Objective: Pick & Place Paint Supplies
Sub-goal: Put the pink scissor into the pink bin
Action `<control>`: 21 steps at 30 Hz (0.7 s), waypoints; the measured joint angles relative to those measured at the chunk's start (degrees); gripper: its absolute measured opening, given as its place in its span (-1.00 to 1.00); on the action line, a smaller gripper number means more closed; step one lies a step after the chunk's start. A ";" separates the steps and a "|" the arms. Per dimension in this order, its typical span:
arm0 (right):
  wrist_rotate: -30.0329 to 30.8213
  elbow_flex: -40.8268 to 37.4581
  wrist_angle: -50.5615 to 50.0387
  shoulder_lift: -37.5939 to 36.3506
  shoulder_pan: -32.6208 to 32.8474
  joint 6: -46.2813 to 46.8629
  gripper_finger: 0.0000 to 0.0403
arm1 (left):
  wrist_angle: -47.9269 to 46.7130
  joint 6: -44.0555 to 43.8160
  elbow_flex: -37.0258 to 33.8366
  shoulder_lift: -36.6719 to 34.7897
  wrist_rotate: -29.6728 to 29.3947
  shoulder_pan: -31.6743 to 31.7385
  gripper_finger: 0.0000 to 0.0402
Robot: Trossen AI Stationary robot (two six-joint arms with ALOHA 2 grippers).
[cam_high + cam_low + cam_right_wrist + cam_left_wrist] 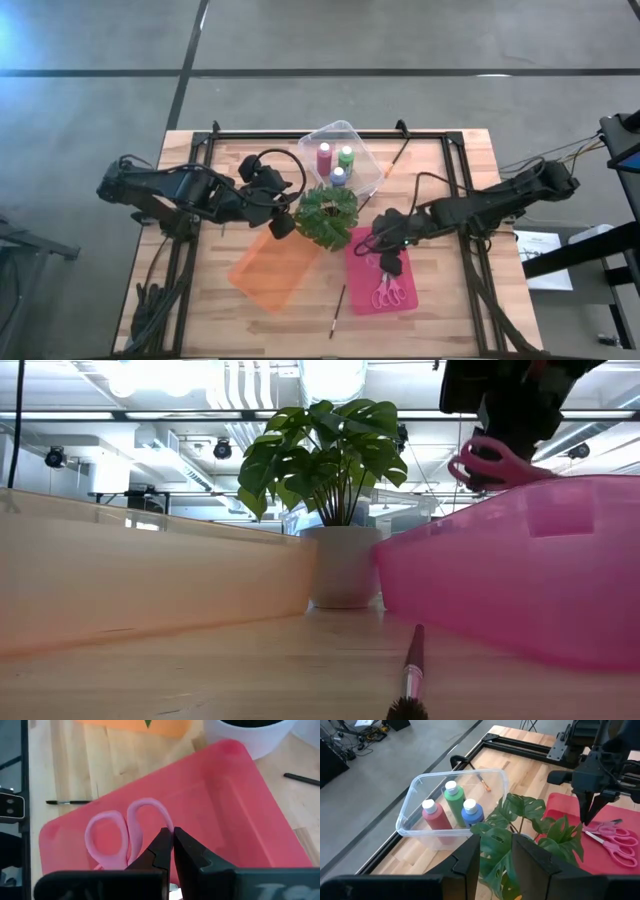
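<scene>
Though bottles [451, 807] unlabelled — no writing.

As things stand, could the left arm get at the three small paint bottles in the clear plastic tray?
Probably yes. The left hand sits beside the leafy potted plant, and the bottles stand uncovered in the open-topped clear tray just beyond, with only leaves partly between.

Three bottles [452, 806], three brushes [338, 312], two scissors [389, 290]

The leafy plant [326, 214] stood mid-table, wedged between the clear tray [343, 156], orange tray [272, 268] and pink tray [364, 281], blocking passage across. Both arms crowded its sides. Bare wood lay open along the front edge, save one paintbrush [338, 312].
</scene>
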 joint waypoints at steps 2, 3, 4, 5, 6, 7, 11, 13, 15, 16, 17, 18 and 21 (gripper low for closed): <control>0.00 -0.02 0.24 -0.29 0.00 0.00 -0.96 | 0.00 -0.15 0.00 0.00 0.00 0.00 -0.41; -0.02 -0.02 0.26 -0.61 0.00 0.00 -0.96 | -0.02 -0.15 0.00 0.00 0.00 0.00 -0.41; -0.02 -0.02 0.24 -0.89 0.00 -0.02 -0.96 | 0.00 -0.13 0.00 0.00 0.00 0.00 -0.41; -0.01 -0.02 0.24 -1.22 0.00 -0.01 -0.96 | -0.02 0.02 0.00 0.00 0.00 0.00 -0.41; 0.00 -0.02 0.07 -1.53 0.00 0.00 -0.96 | -0.01 0.11 0.00 0.00 0.00 0.00 -0.41; -0.01 -0.06 0.02 -1.67 0.00 0.00 -0.96 | -0.02 0.14 0.00 0.00 0.00 0.00 -0.41; -0.02 -0.13 -0.06 -1.64 0.00 0.00 -0.96 | 0.00 0.29 0.00 0.00 0.00 0.00 -0.41; 0.00 -0.13 0.22 -1.67 0.00 -0.56 -0.96 | -0.02 0.29 0.00 0.00 0.00 0.02 -0.41; 0.00 -0.13 0.20 -1.70 0.10 -1.58 -0.96 | -0.01 0.31 0.00 0.00 0.00 0.02 -0.41; -0.01 -0.13 0.15 -1.81 0.12 -1.68 -0.96 | -0.02 0.31 0.00 0.00 0.00 0.02 -0.41; -0.02 -0.13 0.07 -1.89 0.13 -1.71 -0.96 | -0.02 0.31 0.00 0.00 0.00 0.02 -0.41; -0.01 -0.13 0.02 -1.99 0.12 -1.83 -0.96 | -0.01 0.31 0.00 0.00 0.00 0.02 -0.41; 0.00 -0.13 -0.04 -2.12 0.11 -2.49 -0.96 | -0.02 0.31 0.00 0.00 -0.02 0.02 -0.41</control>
